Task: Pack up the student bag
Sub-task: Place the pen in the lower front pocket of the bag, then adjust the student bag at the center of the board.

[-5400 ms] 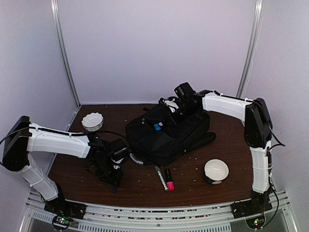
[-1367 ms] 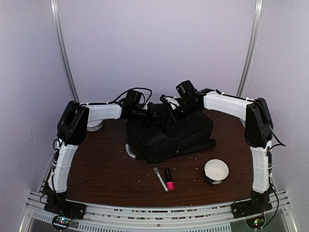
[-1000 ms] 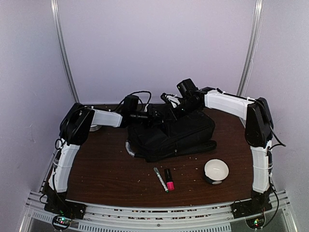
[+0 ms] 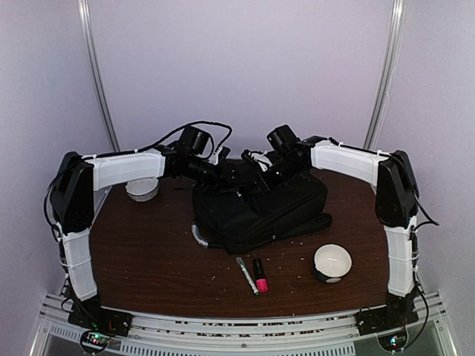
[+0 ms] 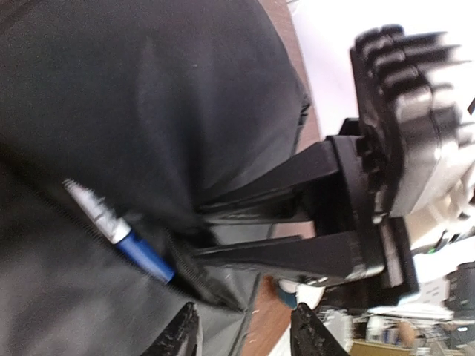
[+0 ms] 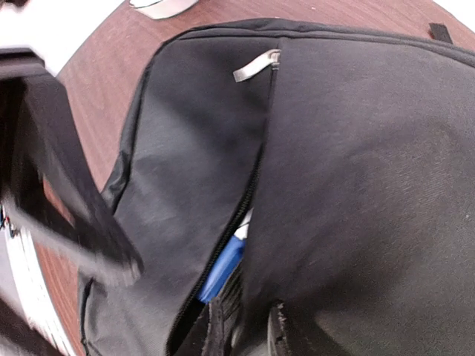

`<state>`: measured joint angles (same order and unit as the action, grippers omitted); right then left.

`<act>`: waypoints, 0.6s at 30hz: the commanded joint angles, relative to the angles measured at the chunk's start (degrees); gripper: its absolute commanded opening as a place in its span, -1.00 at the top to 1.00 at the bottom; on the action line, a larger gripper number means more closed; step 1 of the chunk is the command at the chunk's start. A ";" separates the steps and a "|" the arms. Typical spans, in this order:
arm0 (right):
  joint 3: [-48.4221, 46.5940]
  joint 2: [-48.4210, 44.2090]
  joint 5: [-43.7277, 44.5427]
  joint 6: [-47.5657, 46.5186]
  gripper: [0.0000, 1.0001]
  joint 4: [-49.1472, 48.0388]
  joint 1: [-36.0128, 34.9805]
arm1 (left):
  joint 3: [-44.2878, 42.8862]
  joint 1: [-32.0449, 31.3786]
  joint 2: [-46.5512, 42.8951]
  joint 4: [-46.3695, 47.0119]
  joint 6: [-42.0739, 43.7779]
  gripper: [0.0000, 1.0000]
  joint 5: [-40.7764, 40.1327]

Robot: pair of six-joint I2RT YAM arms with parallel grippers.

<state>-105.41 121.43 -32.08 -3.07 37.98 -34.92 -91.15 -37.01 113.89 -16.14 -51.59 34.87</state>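
So, from the top: the bag (image 4: pixel 260 211) lies flat in the middle of the table (image 4: pixel 148 252). The left arm (image 4: pixel 122 169) and right arm (image 4: pixel 345 162) both lean in over its far edge. A marker (image 4: pixel 244 271) and a pink highlighter (image 4: pixel 260 276) lie loose on the wood just in front of the bag. I'd call the packing only partway done, since those two look like they have yet to go in.

Left wrist view: a blue pen (image 5: pixel 133 248) sits in the zipper slot with its silver tip poking out, so that one's more or less packed. The left gripper (image 5: pixel 245 335) has its fingers apart with nothing between them, right over the bag and near the pen. The right gripper (image 5: pixel 194 234) comes in from the right with its tips at the lip of the slot, just beside the pen. They're a little apart, and I can't make out any fabric nipped between them.

Right wrist view: this is the same slot from the other side, with the blue pen down in the gap. The silver zipper pull (image 6: pixel 256 65) sits at the far end and the slot is unzipped. The bag fills nearly the whole picture, directly under that gripper's fingers. My guess is zipping up is left too.
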 commanded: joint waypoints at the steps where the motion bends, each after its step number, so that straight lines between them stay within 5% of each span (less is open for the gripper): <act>1: 1.68 -5.20 -1.19 -0.81 0.50 1.27 -1.23 | 0.38 0.52 -6.58 -10.99 11.91 0.13 -8.63; 9: 2.59 -7.54 -1.16 -1.85 0.41 2.04 -2.26 | 15.25 4.10 -18.17 -15.78 18.57 -0.03 -25.19; 18: 2.48 -6.94 -0.81 -3.40 0.39 2.62 -2.61 | 39.26 5.99 -20.73 20.67 0.26 -0.08 -9.35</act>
<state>-103.55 115.81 -33.01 -5.15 39.79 -37.26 -55.79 -30.63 92.55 -15.86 -42.59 18.68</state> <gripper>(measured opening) 0.304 0.542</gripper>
